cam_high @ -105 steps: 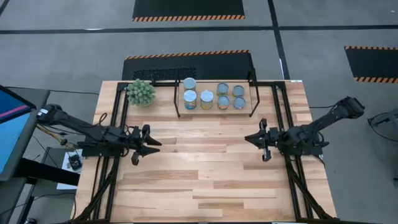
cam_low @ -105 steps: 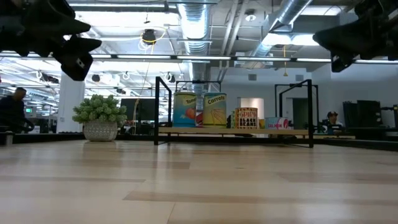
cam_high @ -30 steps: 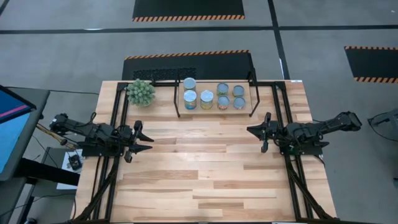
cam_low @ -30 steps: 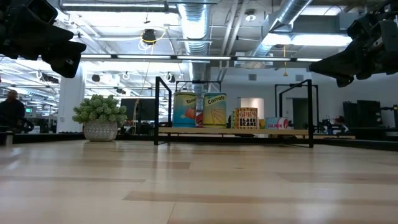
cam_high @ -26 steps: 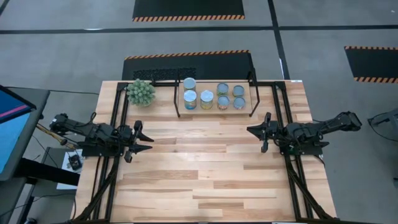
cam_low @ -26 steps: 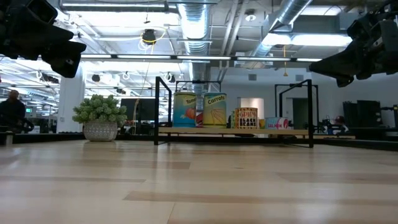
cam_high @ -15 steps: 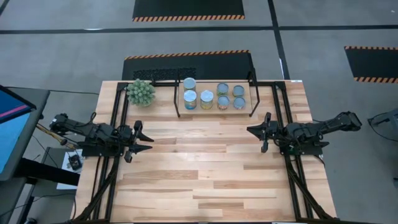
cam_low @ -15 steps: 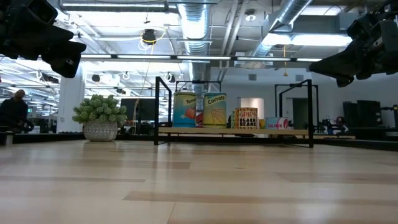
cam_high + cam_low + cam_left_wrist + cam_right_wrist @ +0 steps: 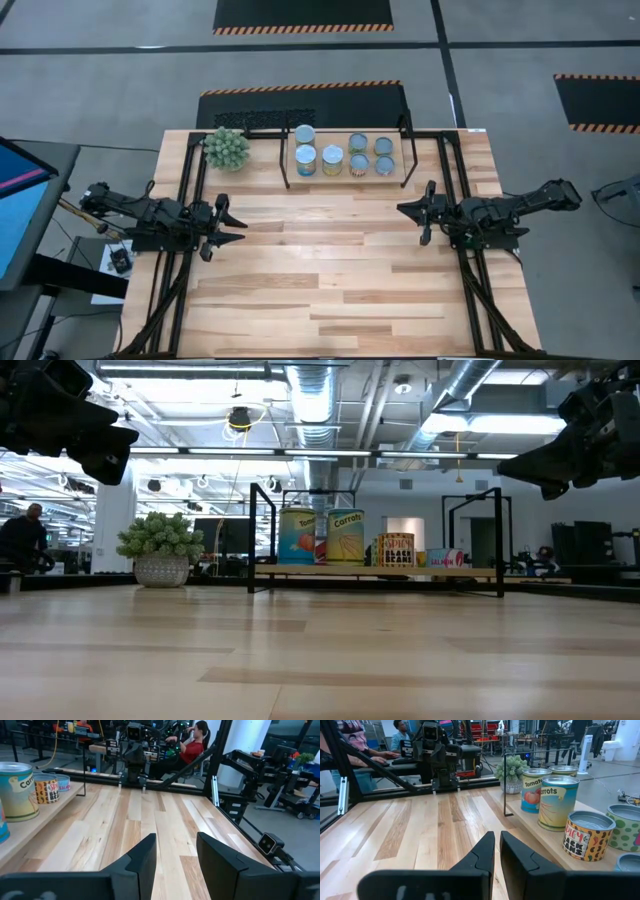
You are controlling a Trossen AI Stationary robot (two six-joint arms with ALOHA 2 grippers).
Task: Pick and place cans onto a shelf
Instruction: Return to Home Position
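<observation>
High view first: which step in hand?

— Seemingly the return to rest (apparently done with placing). Seven cans (image 9: 332,156) counted on the shelf (image 9: 330,136), at the far edge of the bench (image 9: 320,270), with no other spotted on the wood.

— And the end effectors?

— Left end effector (image 9: 232,228) parked over the bench's left side, fingers apart, holding nothing. Right end effector (image 9: 408,212) parked opposite, over the right side, fingers nearly together, likewise holding nothing. Both raised clear of the wood in the low view, pointing inward at each other.

— Cans relative to them?

— Well apart: beyond and between the two, nearer the right one.

— Next move?

— Probably just settling both arms at rest, with no grasp to plan.
</observation>
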